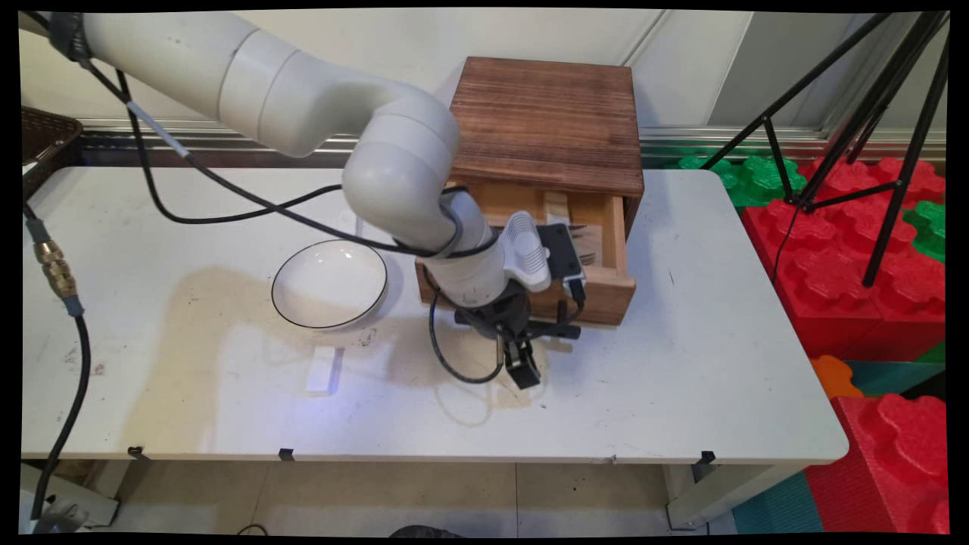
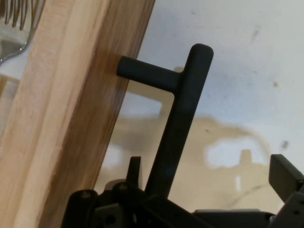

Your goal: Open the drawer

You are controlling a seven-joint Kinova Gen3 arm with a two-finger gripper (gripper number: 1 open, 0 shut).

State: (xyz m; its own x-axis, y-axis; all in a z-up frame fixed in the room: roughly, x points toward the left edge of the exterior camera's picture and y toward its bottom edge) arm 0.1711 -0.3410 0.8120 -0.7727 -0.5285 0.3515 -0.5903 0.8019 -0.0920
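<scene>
The black two-finger hand (image 1: 522, 363) hangs low over the white table (image 1: 681, 363), right in front of the pulled-out drawer (image 1: 606, 284) of the dark-topped wooden box (image 1: 549, 125); in the hand view the drawer's black bar handle (image 2: 183, 114) runs up between the two sides of the hand, one finger (image 2: 285, 175) showing well off to the right, so the hand stands wide around the bar, and whether anything touches it I cannot tell; the handle's stub (image 2: 145, 71) meets the pale wood of the drawer front (image 2: 71, 118); inside the open drawer, metal fork tines (image 2: 19, 14) peek in at the top left corner; out on the table, a white bowl with a thin dark rim (image 1: 330, 284) sits to the left of the box, near it; nearer the front edge, below the bowl, lies a small white rectangular block (image 1: 322, 369); a black cable (image 1: 227, 204) droops from the arm across the table.
</scene>
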